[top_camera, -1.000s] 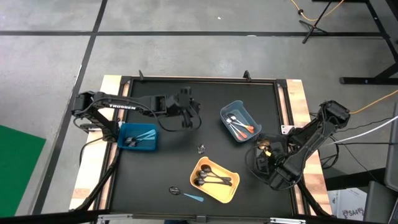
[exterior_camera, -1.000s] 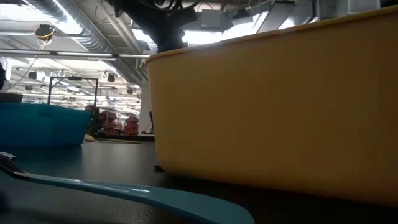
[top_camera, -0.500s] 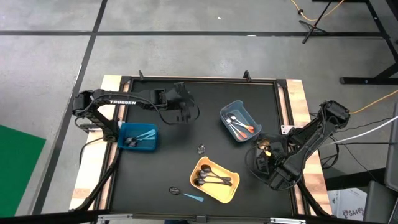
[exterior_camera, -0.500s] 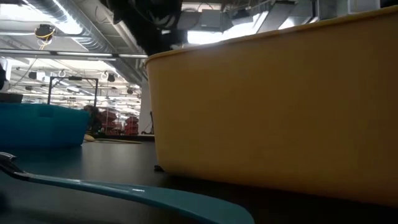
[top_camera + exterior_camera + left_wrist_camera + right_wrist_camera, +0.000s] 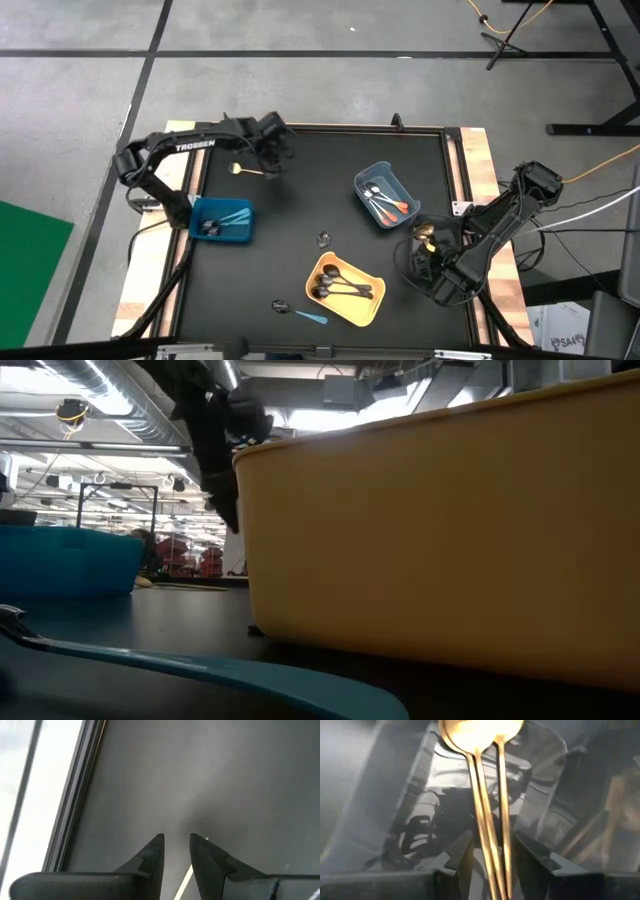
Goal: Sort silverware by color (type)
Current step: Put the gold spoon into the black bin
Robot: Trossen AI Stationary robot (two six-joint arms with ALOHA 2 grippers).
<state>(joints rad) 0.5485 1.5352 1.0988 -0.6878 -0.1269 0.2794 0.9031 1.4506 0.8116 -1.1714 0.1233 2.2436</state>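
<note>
Left gripper (image 5: 268,152): you see it closed on a gold spoon (image 5: 243,170), above the desk's (image 5: 300,215) far left corner.
Right gripper (image 5: 490,851): fingers apart, gold spoons (image 5: 487,795) between them, over a dark bin (image 5: 410,820).
Other spoons: sorted in yellow bin (image 5: 372,300) and blue bins (image 5: 243,232).

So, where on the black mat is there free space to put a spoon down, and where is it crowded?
The widest bare patch of the mat lies in the middle, between the dark blue bin, the light blue bin and the left gripper. The top right corner is also bare. It is crowded near the yellow bin, where loose spoons lie.
</note>
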